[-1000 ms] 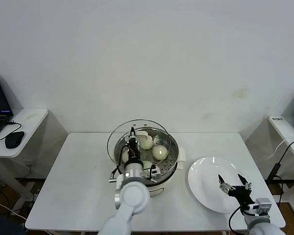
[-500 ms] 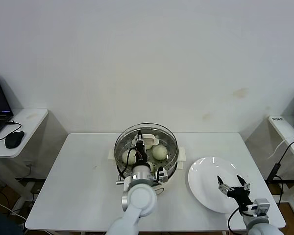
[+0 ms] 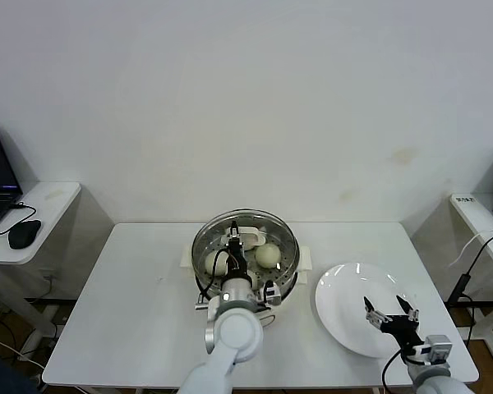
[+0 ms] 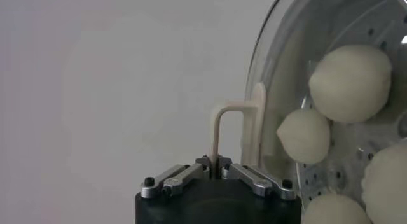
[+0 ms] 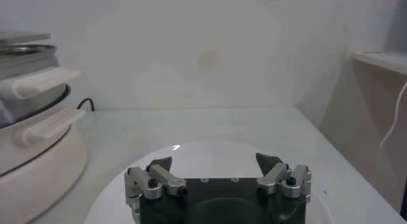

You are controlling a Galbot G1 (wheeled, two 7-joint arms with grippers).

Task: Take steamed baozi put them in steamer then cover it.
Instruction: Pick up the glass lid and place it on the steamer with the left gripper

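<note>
Four steamed baozi [image 3: 267, 255] are being enclosed in the steamer [image 3: 289, 279]; the cover [image 3: 245, 244] is being held on it by the left gripper [image 4: 216, 168], pinched on the handle from the side. The right gripper [image 3: 390, 313] is being held wide over the plate [image 3: 345, 300].

Glass cover [image 3: 245, 239] and left gripper [image 3: 233, 240] block steamer [image 3: 289, 283] top; bare table [image 3: 131, 287] leftward.

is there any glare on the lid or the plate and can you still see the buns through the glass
Head view: light glints on the lid rim and a small bright spot on the plate; buns show through. Left wrist view: left gripper pinches the lid handle; buns clear.
</note>
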